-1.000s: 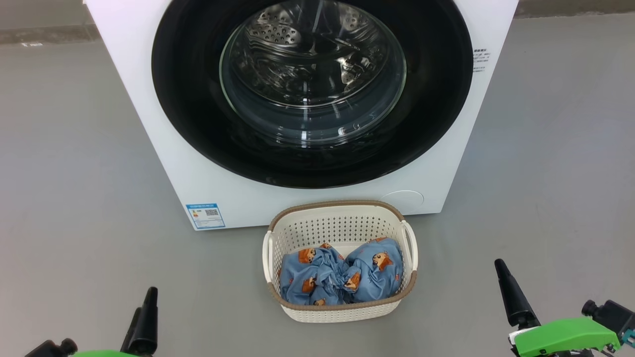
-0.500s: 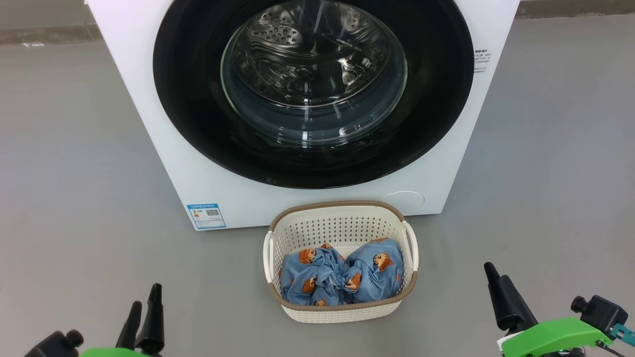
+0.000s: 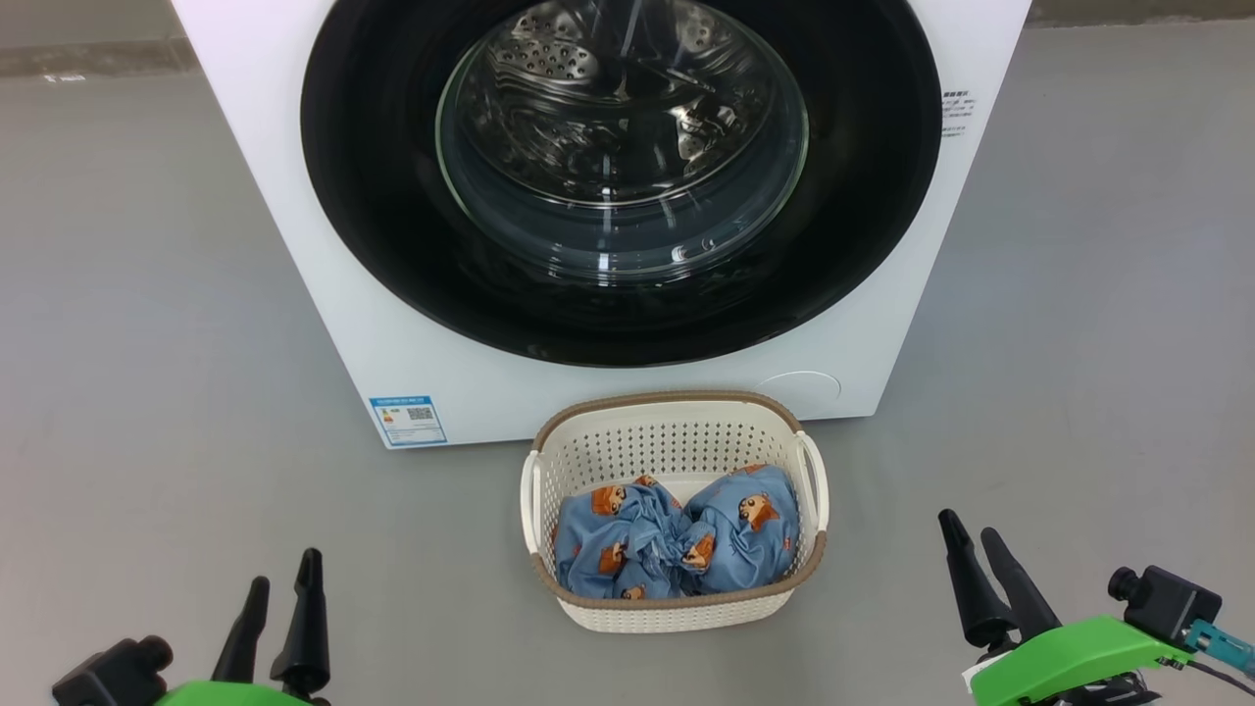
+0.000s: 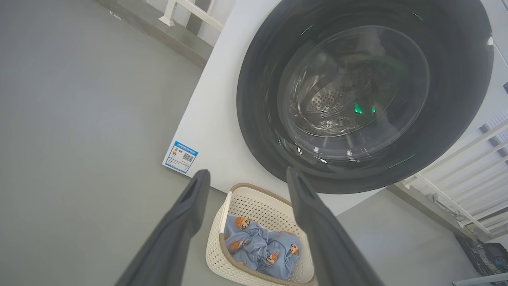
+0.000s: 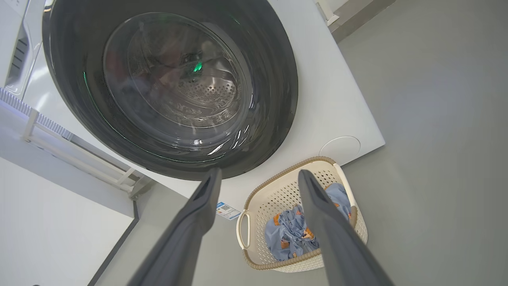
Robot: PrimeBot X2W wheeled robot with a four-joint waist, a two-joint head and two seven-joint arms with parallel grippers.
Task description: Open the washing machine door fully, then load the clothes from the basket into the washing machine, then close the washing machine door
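The washing machine [image 3: 324, 245] stands white and boxy ahead of me. The washing machine door [image 3: 392, 245] lies shut against its front, a glossy black rim around clear glass with the steel drum behind. On the floor just before it sits the basket [image 3: 667, 400], holding the blue printed clothes [image 3: 677, 544]. My left gripper [image 3: 285, 569] is low at the left and my right gripper [image 3: 966, 523] low at the right, both open, empty and apart from the basket. The left gripper [image 4: 247, 171] frames the basket [image 4: 254, 188] below the door [image 4: 258, 99]. The right gripper [image 5: 259, 171] points between door [image 5: 274, 79] and clothes [image 5: 287, 230].
Grey floor spreads on both sides of the machine. A blue label sticker [image 3: 407, 420] and a round cover [image 3: 799, 384] mark the machine's lower front. White railing [image 4: 456, 174] stands beside the machine, and a white wall [image 5: 59, 230] is close on one side.
My right gripper has drifted left and turned, so both of its fingers now show. The left gripper has shifted slightly. The head camera has moved a little.
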